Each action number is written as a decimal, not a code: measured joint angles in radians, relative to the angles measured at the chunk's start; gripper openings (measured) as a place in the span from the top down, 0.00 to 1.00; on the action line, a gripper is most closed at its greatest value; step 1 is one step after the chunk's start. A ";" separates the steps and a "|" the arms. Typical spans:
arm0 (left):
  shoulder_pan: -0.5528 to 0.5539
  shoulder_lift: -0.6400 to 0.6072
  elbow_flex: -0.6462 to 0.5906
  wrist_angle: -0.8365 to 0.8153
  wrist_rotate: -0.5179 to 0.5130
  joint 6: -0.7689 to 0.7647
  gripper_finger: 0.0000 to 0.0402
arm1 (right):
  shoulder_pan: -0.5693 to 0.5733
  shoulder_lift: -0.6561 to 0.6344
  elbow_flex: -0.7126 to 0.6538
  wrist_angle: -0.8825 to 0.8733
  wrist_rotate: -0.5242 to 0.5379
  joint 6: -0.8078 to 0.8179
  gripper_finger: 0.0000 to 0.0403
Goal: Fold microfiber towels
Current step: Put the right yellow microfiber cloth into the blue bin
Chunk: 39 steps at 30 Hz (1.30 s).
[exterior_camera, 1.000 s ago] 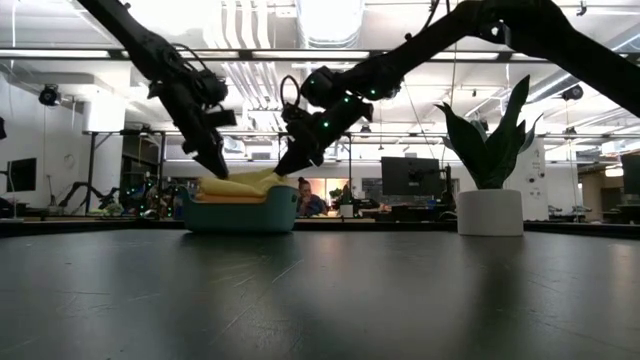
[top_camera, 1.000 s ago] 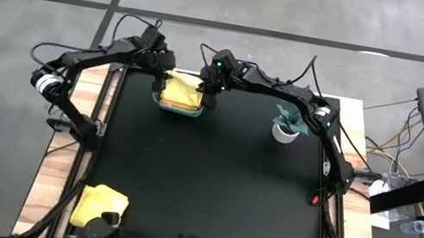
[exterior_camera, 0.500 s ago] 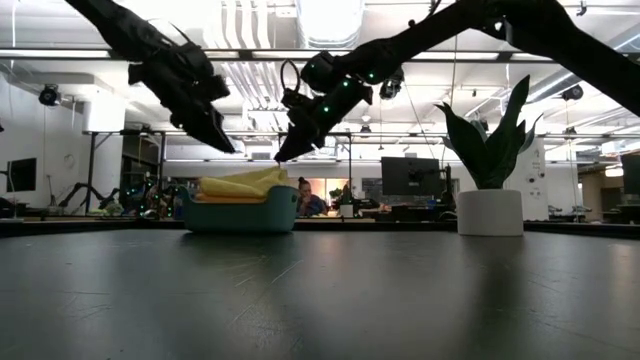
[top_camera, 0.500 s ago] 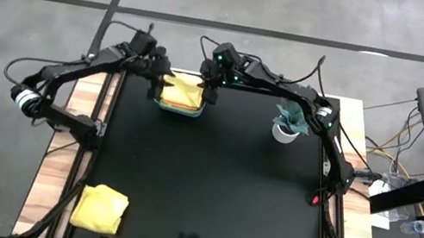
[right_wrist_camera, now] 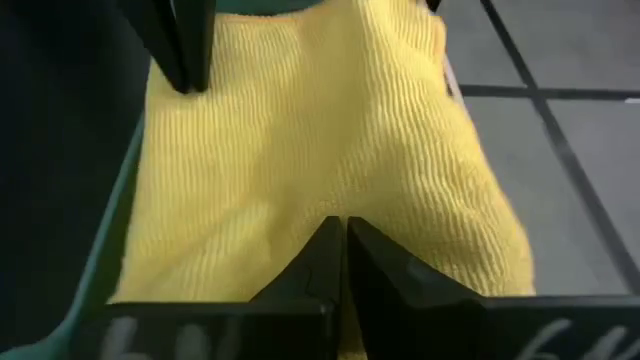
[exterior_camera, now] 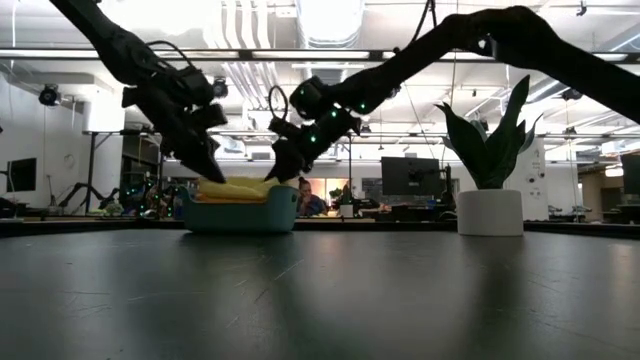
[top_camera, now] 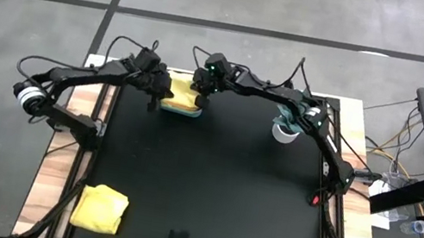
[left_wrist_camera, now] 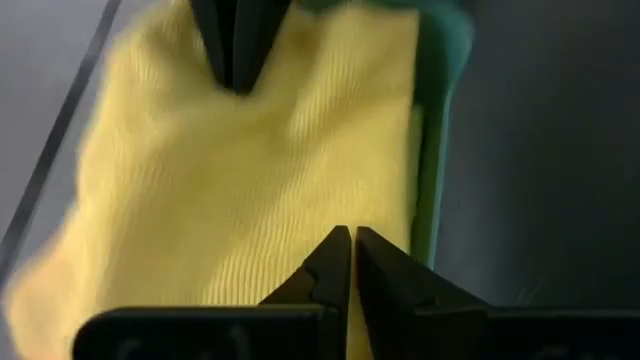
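Both the left gripper (left_wrist_camera: 344,235) and right gripper (right_wrist_camera: 335,225) are pinched together on the yellow towel (top_camera: 181,93) in the teal bin (exterior_camera: 240,212); uneven lifting could drag the bin or slip the cloth.

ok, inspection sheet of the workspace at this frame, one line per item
Surface: black table top with wooden edges, mostly bare.
Job's things: yellow towel on top in the teal bin at the far edge; folded yellow towel at the near left corner.
Clutter: potted plant in a white pot, far right.
Grippers: left gripper shut, tips down on the bin's towel at its left side; right gripper shut, tips on the same towel at its right side. Whether cloth is pinched cannot be told.
Cables: dark cables loop along both arms; more wires on the floor right of the table.
Surroundings: grey concrete floor, desk with a keyboard at right, a person seated far behind the bin.
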 joint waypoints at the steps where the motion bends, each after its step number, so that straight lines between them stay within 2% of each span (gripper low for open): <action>1: -0.001 0.006 -0.006 -0.001 -0.025 -0.001 0.98 | 0.000 0.003 0.000 -0.005 0.000 0.005 0.97; 5: 0.002 0.037 -0.019 -0.004 -0.165 -0.026 0.98 | 0.000 0.001 0.000 -0.031 -0.001 0.012 0.97; 8: 0.003 0.044 -0.013 -0.003 -0.199 -0.026 0.98 | 0.000 -0.007 0.000 -0.043 -0.001 0.012 0.97; 15: 0.003 -0.006 -0.003 -0.002 -0.202 -0.035 0.98 | 0.000 -0.053 0.001 -0.081 -0.001 0.004 0.97; 20: 0.007 -0.067 0.012 0.007 -0.199 -0.105 0.98 | 0.001 -0.088 0.001 -0.114 -0.002 -0.020 0.97; 23: 0.005 -0.101 0.010 0.007 -0.155 -0.107 0.97 | 0.006 -0.097 0.001 -0.123 -0.023 -0.026 0.97; 27: -0.010 -0.122 -0.015 0.010 -0.110 -0.106 0.87 | 0.023 -0.096 0.001 -0.132 -0.115 -0.002 0.94; 33: -0.073 -0.121 -0.082 0.063 -0.134 -0.096 0.61 | 0.083 -0.094 -0.008 -0.133 -0.123 -0.033 0.78; 36: -0.120 -0.123 -0.121 0.113 -0.252 -0.039 0.51 | 0.119 -0.094 -0.008 -0.127 0.005 -0.063 0.68; 39: -0.162 -0.121 -0.132 0.114 -0.340 0.007 0.46 | 0.150 -0.094 -0.021 -0.127 0.144 -0.109 0.59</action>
